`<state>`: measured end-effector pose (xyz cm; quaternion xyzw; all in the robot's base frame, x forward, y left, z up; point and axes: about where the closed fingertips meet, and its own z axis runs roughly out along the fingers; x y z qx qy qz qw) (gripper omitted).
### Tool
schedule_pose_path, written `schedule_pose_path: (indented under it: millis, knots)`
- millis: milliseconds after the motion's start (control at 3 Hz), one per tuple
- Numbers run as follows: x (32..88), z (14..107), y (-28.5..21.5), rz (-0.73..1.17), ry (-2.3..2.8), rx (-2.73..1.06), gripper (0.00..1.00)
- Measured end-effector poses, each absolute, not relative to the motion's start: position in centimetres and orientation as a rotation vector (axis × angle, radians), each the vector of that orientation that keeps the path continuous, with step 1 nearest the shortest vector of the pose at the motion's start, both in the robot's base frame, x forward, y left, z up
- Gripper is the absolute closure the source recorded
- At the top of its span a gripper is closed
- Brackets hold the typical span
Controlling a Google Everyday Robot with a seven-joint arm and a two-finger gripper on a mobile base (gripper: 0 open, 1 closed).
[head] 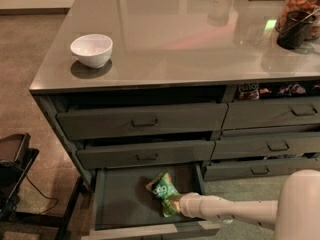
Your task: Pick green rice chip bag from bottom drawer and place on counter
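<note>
The green rice chip bag (162,188) lies crinkled inside the open bottom drawer (120,204), right of its middle. My gripper (174,204), at the end of the white arm (225,211), reaches in from the right and sits against the bag's lower right end, low in the drawer. The gripper's tip hides part of the bag. The counter (175,39) is the glossy grey top above the drawers.
A white bowl (91,49) stands on the counter's left front. A jar of snacks (302,6) and a dark cup (292,30) stand at the right rear. The two handled drawers (145,121) above are slightly ajar. Black equipment (12,169) stands on the floor at left.
</note>
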<state>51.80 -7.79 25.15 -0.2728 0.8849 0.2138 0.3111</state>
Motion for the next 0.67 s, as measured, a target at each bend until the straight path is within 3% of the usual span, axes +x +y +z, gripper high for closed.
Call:
schedule_pose_path:
  millis: [667]
  knots:
    - [52.84, 22.75, -5.77, 0.601, 2.308, -0.776, 0.35]
